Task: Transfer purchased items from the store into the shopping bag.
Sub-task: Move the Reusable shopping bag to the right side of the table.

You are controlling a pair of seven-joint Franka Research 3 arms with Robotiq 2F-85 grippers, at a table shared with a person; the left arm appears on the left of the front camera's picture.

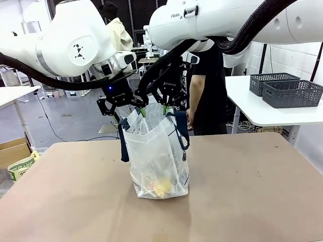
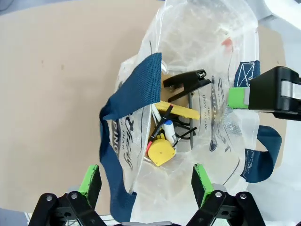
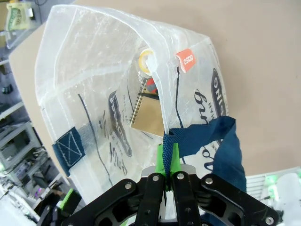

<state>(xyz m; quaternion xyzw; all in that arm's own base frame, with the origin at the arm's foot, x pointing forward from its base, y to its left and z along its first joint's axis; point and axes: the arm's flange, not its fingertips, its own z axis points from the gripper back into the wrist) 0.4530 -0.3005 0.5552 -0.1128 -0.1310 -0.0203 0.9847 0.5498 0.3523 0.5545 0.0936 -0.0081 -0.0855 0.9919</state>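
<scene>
Right pincer point(image 3: 168, 151) is pressed together on the navy strap point(image 3: 207, 136) of the bag point(image 3: 94, 70), right at the rim, so it's propping that side up. Left pincer point(image 2: 146, 181) hangs over the bag's mouth with its fingers spread wide, carrying nothing. The other strap and the near edge of the bag sit between them, ungripped.

The bag stands mid-bench point(image 1: 252, 191), and there's already a pile inside: a yellow block point(image 2: 161, 151), a black clip point(image 2: 186, 82) and a tan spiral notebook point(image 3: 148, 113), plus some smaller bits I can't make out.

So I'd guess the job's mostly done, or we're between items. Nothing's lying loose on the bench. Two grey baskets point(image 1: 292, 93) sit on a side table at 2 o'clock, either could be the store, and I can't see into them.
</scene>
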